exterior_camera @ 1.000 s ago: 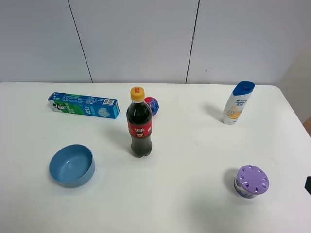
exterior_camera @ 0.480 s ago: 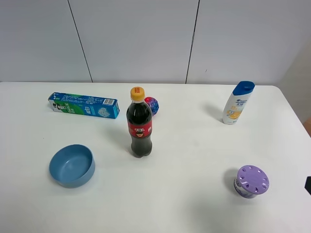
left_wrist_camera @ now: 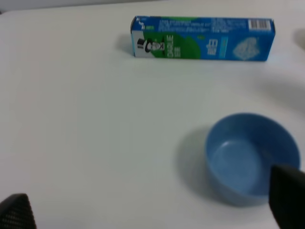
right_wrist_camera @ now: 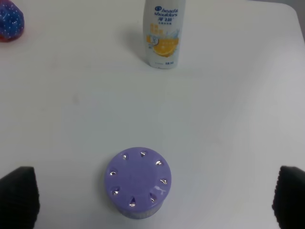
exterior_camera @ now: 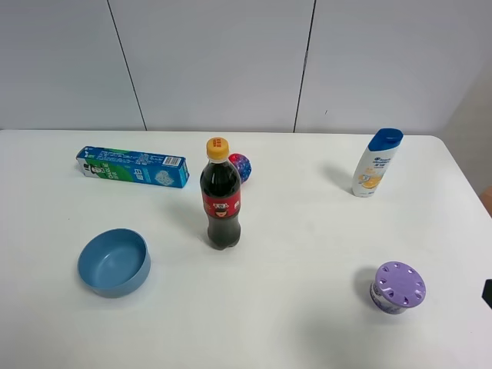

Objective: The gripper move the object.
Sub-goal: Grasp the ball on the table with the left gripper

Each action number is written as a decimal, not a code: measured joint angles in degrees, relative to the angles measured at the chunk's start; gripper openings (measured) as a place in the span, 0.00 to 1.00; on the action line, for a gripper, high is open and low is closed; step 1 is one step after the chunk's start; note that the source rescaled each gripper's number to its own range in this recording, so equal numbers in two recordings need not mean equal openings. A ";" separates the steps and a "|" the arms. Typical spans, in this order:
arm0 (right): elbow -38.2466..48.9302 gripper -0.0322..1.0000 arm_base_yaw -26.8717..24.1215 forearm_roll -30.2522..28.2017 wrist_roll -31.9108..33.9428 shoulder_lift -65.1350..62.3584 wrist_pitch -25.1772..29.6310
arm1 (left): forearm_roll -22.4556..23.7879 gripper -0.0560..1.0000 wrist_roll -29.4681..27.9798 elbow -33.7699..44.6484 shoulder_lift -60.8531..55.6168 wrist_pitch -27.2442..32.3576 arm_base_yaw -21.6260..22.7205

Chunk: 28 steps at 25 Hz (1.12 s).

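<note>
left gripper [left_wrist_camera: 151, 202], right gripper [right_wrist_camera: 153, 196]: spread wide

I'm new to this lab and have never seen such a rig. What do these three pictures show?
This is a two-armed robot at a white table. One picture looks down from a high camera; the other two come from a camera on each wrist. On the table are a yellow-capped dark cola bottle, a blue-capped white shampoo bottle, a round purple-lidded jar, a blue-green toothpaste box, a blue bowl, and a small rainbow ball just behind the cola bottle. The dark shapes at the wrist pictures' edges are fingertips: the left gripper and right gripper are both open, holding nothing.
</note>
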 joint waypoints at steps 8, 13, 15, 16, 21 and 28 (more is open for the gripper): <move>0.00 1.00 0.00 0.00 0.00 0.00 0.00 | -0.09 1.00 0.52 -17.85 23.86 -1.96 0.00; 0.00 1.00 0.00 0.00 0.00 0.00 0.00 | -0.09 1.00 4.02 -33.00 41.53 -2.54 0.00; 0.00 1.00 0.00 0.00 0.00 0.00 0.00 | -0.09 1.00 6.13 -38.66 47.80 -2.65 -0.48; 0.00 1.00 0.00 0.00 0.00 0.00 0.00 | -0.09 1.00 6.84 -41.55 51.11 -2.64 -1.08; 0.00 1.00 0.00 0.00 0.00 0.00 0.00 | -0.09 1.00 8.31 -54.73 65.77 -2.58 -6.82; 0.00 1.00 0.00 0.00 0.00 0.00 0.00 | -0.09 1.00 7.10 -72.67 83.70 2.27 -14.98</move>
